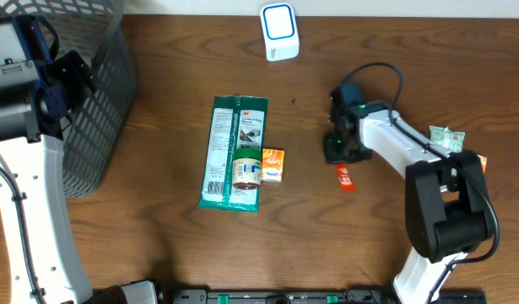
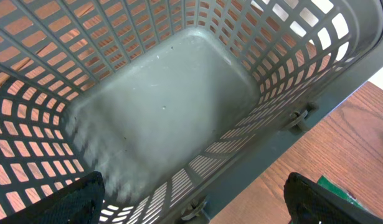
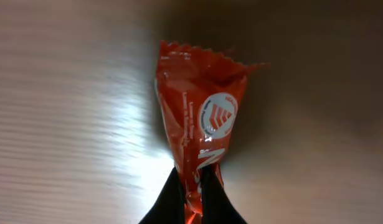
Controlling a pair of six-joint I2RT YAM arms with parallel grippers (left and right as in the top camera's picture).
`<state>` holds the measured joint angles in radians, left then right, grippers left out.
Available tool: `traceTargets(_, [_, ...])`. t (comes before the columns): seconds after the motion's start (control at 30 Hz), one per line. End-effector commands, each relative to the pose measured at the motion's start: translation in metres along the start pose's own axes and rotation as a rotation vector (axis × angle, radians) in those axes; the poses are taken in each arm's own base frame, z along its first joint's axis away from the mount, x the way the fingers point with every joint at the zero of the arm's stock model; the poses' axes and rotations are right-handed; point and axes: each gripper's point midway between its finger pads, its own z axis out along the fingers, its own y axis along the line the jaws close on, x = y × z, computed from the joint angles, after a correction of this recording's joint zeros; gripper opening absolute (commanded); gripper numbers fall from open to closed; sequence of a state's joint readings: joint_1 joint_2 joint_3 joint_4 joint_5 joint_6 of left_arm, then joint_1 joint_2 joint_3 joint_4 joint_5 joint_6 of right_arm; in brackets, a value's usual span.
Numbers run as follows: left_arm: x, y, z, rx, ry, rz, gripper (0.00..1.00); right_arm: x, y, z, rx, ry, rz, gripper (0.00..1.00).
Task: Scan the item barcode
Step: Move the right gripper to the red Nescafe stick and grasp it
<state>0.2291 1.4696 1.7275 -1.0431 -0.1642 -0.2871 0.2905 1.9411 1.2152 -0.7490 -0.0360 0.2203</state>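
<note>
A small red snack packet [image 1: 347,177] lies on the wooden table right of centre. In the right wrist view the packet [image 3: 200,118] fills the middle, crimped end away from me. My right gripper [image 3: 192,193] is shut on its near end, the two dark fingertips [image 3: 171,200] pinching the wrapper. From overhead, the right gripper [image 1: 340,159] sits just above the packet. A white and blue scanner [image 1: 279,32] stands at the table's far edge. My left gripper [image 2: 191,208] hangs open over the grey basket [image 2: 160,106], holding nothing.
A long green package [image 1: 234,152], a small jar [image 1: 246,167] and a little orange box [image 1: 273,164] lie together mid-table. The mesh basket [image 1: 99,93] stands at the far left. A green packet [image 1: 446,138] lies by the right forearm.
</note>
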Motion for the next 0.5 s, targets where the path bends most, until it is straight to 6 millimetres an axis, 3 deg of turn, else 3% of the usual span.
traceTargets(0.0, [-0.003,0.004,-0.002,-0.013,-0.011,0.004,0.92,0.011,0.058,0.004,-0.267,0.055,-0.08,0.01])
traceTargets(0.07, [-0.003,0.004,-0.002,-0.013,-0.011,0.004,0.93,0.005,0.077,-0.011,-0.383,0.044,-0.1,0.01])
traceTargets(0.2, [-0.003,0.004,-0.002,-0.013,-0.011,0.004,0.92,-0.011,0.109,-0.064,-0.714,-0.02,-0.147,0.01])
traceTargets(0.33, [-0.003,0.004,-0.002,-0.013,-0.011,0.004,0.92,-0.021,0.101,-0.085,-0.833,-0.055,-0.106,0.01])
traceTargets(0.47, [-0.003,0.004,-0.002,-0.013,-0.011,0.004,0.92,-0.025,0.082,-0.073,-0.829,-0.091,-0.074,0.01])
